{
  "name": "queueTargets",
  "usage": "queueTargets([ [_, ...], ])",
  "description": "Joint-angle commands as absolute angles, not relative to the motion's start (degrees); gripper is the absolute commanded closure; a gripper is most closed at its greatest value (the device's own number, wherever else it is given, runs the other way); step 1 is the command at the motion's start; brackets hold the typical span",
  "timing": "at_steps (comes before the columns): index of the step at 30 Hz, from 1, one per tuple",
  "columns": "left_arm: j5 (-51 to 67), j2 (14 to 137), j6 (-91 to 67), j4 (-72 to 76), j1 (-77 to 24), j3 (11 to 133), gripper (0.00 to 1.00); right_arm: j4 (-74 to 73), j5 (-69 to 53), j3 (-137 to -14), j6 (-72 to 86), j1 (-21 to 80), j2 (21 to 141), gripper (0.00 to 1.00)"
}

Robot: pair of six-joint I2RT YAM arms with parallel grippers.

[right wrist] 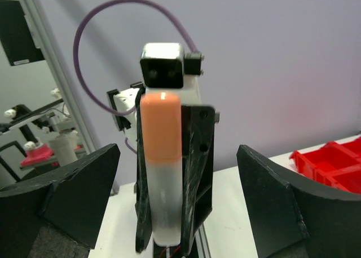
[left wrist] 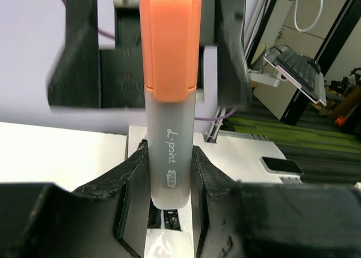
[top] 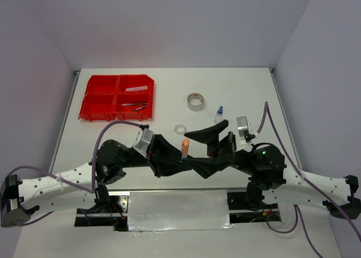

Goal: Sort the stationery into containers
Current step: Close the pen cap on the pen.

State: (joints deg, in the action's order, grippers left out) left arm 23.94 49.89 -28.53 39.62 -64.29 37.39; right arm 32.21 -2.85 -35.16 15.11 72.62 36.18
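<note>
The left jaws were seen narrowed and clamped on the grey barrel of an orange-capped marker (left wrist: 169,100), low on its body, so that the marker was held upright with its cap on top. The right jaws were spread wide, one on either side of the marker, and no contact with it could be made out in the right wrist view. The marker was thus carried by the left jaws alone, in the air over the near middle of the table (top: 254,89).

Further out, a clear tape ring (top: 180,129) was lying just beyond the marker, with a grey tape roll (top: 196,102) and a small blue-capped bottle (top: 219,112) farther off. The red tray (top: 84,106) was placed at the far left of the table, well apart from the marker. Two pens (top: 134,106) were lying in its near right compartment and a pale piece (top: 138,89) in the far right one.

The step in hand was judged to be a handover, with the marker now in the left arm's (top: 121,155) charge. The next move was thought to call for the right arm (top: 265,159) to be drawn clear, then for the marker to be swung far and left over the tray, tipped flat and let go inside one compartment.
</note>
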Motion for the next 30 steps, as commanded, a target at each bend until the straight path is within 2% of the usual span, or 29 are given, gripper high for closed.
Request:
queueTargets([
  [1, 26.5, 49.3, -27.2, 42.4, -64.6, 36.7, 1.0, 25.8, -0.9, -41.0, 12.6, 73.0, 35.5, 0.07],
  [10, 29.3, 50.7, -25.8, 39.0, -65.2, 37.4, 1.0, 15.2, -0.6, -50.2, 10.3, 73.0, 39.0, 0.07],
  [18, 31.2, 50.9, -24.3, 36.6, -65.5, 38.8, 1.0, 11.8, -2.5, -51.9, 11.9, 73.0, 41.1, 0.16],
  [21, 30.6, 50.1, -23.9, 36.4, -65.5, 38.4, 1.0, 11.2, -4.7, -51.9, 12.5, 73.0, 41.7, 0.24],
  [23, 29.4, 49.7, -23.6, 35.4, -65.5, 38.4, 1.0, 12.0, -5.5, -51.0, 12.9, 73.0, 41.5, 0.34],
  [25, 28.6, 49.3, -23.5, 35.1, -65.6, 38.4, 1.0, 12.7, -5.5, -50.3, 13.1, 73.0, 40.9, 0.48],
  [26, 28.3, 49.1, -23.6, 35.2, -65.6, 38.3, 1.0, 13.0, -5.4, -49.3, 13.3, 73.0, 40.7, 0.51],
  [27, 28.0, 49.0, -23.5, 35.2, -65.6, 38.1, 1.0, 13.3, -5.4, -49.0, 13.3, 73.0, 40.6, 0.61],
  [30, 27.5, 48.5, -23.3, 35.1, -65.5, 38.1, 1.0, 14.0, -5.0, -47.7, 13.5, 73.0, 40.0, 0.73],
])
